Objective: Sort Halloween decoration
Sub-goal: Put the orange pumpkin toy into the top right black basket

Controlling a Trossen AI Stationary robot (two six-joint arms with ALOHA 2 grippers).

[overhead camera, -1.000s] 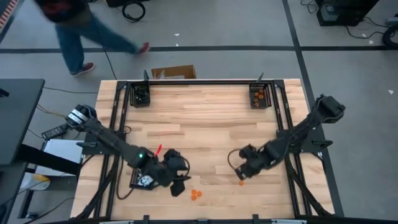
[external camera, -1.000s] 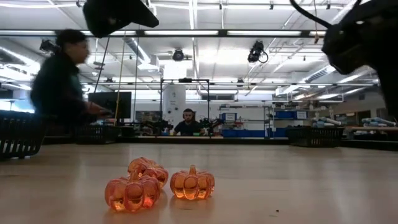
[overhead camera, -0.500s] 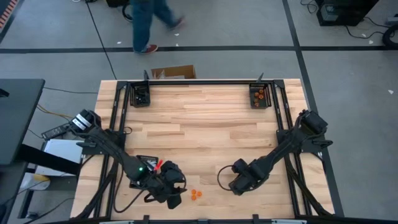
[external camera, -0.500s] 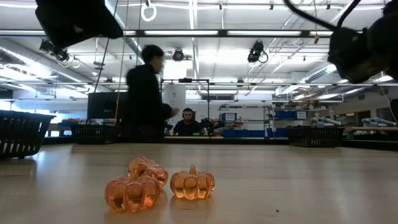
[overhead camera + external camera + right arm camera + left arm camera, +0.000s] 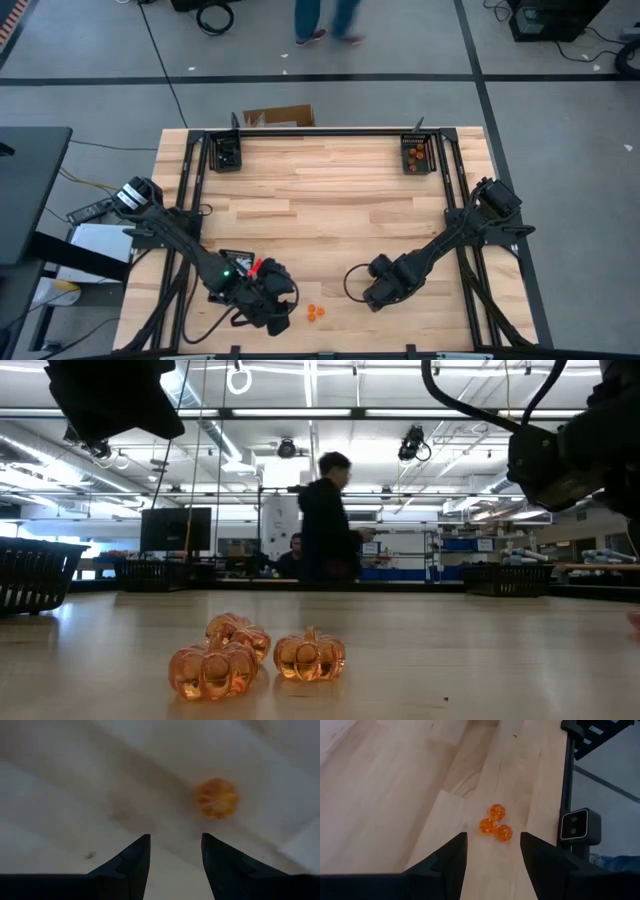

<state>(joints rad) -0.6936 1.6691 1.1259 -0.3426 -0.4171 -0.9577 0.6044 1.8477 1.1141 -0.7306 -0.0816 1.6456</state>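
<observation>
Three translucent orange pumpkin trinkets [image 5: 316, 313] of the Halloween decoration sit in a tight cluster [image 5: 255, 655] on the wood near the table's near edge. My left gripper [image 5: 492, 837] hangs open just left of them [image 5: 282, 308], slanting down, with the cluster [image 5: 495, 826] a little beyond its fingertips. A single orange pumpkin [image 5: 216, 798] lies on the table right under my right gripper [image 5: 175, 840], beside the fingertips and outside the gap. That gripper [image 5: 372, 293] is open and points down. Neither gripper touches anything.
Small black trays stand at the far left corner [image 5: 228, 152] and the far right corner [image 5: 417, 153], the right one holding orange pieces. A black tray stands under my left arm. A person [image 5: 330, 520] walks behind the table.
My left gripper has moved toward the near edge and sunk, ending beside the three pumpkins. My right gripper has come down and toward the near left, over the single pumpkin. Both stay open. A person has walked from left to right behind the table.
</observation>
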